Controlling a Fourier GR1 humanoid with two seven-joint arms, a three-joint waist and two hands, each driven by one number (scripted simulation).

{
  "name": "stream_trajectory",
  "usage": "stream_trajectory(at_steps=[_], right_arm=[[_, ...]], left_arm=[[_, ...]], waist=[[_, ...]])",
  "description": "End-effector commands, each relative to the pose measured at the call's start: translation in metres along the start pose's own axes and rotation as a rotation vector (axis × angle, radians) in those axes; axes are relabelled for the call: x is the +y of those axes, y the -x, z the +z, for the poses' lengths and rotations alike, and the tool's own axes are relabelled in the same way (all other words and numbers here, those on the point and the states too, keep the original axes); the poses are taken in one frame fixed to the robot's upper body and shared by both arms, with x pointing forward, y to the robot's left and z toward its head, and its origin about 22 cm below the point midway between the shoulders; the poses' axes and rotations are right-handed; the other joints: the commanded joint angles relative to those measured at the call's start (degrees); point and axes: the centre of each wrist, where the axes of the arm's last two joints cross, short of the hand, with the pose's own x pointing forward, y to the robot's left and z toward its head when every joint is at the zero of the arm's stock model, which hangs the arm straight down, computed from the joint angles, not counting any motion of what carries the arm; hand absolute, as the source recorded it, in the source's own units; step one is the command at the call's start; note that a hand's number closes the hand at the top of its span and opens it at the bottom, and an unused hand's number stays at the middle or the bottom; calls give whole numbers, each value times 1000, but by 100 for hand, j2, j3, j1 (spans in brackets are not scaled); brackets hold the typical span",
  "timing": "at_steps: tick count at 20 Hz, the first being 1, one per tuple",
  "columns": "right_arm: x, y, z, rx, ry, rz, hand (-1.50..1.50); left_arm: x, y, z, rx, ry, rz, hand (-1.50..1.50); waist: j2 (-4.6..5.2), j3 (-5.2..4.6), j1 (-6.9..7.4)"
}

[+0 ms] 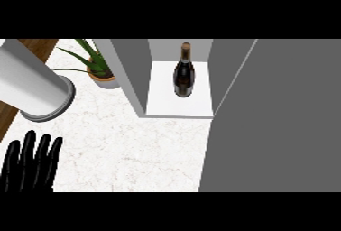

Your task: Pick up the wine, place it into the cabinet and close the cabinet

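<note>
Head view, looking steeply down on a pale marbled counter (133, 149). Wine bottle (184, 72): dark glass, brownish cap, standing upright inside the cabinet (136, 76), on its white floor, set near the middle of the compartment's depth and roughly midway between the two grey side walls; it touches neither wall as far as can be seen. Cabinet door (279, 117): a large grey panel filling the right side of the view, swung out toward the near edge, so the compartment is open at its front. Left hand (30, 162): black, at the near left corner of the view, fingers straight, pointing up and lying close side by side with narrow gaps; it holds nothing and is well apart from the bottle. Right hand: not seen. Potted plant (100, 70): green spiky leaves in a terracotta pot, just left of the cabinet's left wall, at the far side of the counter. Grey cylinder (33, 85): stands upright at the far left; what it is cannot be told.
</note>
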Motion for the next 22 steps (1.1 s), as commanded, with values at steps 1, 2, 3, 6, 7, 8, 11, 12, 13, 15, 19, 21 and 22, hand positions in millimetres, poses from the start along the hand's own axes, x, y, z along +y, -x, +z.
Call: stream_trajectory(at_steps=[1,2,3,6,7,8,11,12,13,15,19,21,22], right_arm=[[34,-30,21,-46,-74,-36,150],[38,-26,8,-43,-92,-38,150],[42,-33,4,-65,-52,-35,150],[43,-33,-22,-74,-51,-50,150],[50,-39,-26,-92,-70,-30,150],[59,-42,-23,-102,-65,-27,150],[72,-41,-49,-102,-70,8,150],[75,-46,-55,-104,-72,41,150],[85,-46,-57,-105,-84,37,150],[91,-48,-77,-121,-75,111,150],[94,-51,-110,-95,-20,128,150],[99,-33,-133,-96,-14,144,150],[88,-50,-136,-90,17,110,150]], left_arm=[[15,-25,11,-14,-15,-3,-150],[30,-12,9,-29,-40,5,-150],[35,-26,12,-2,-19,-7,-150],[52,-28,23,-20,-41,-13,-150],[50,-31,27,-2,-26,-6,-150],[55,-34,22,-21,-34,-24,-150],[69,-42,26,-35,-39,-27,-150],[78,-45,21,-37,-14,-35,-150],[73,-57,23,-36,-18,-27,-150],[86,-54,24,-27,-9,-26,-150],[99,-60,30,-29,18,-16,-150],[107,-63,29,-24,11,5,-150],[93,-75,32,-31,34,-17,-150]], waist=[[-24,0,-42],[-6,-6,-37],[-17,-9,5],[-9,-11,72],[-19,-11,63],[-34,-10,13],[-22,-7,34],[-23,-12,53],[-35,-7,78],[-23,-11,89],[-4,-10,123],[13,-2,101],[6,2,147]])
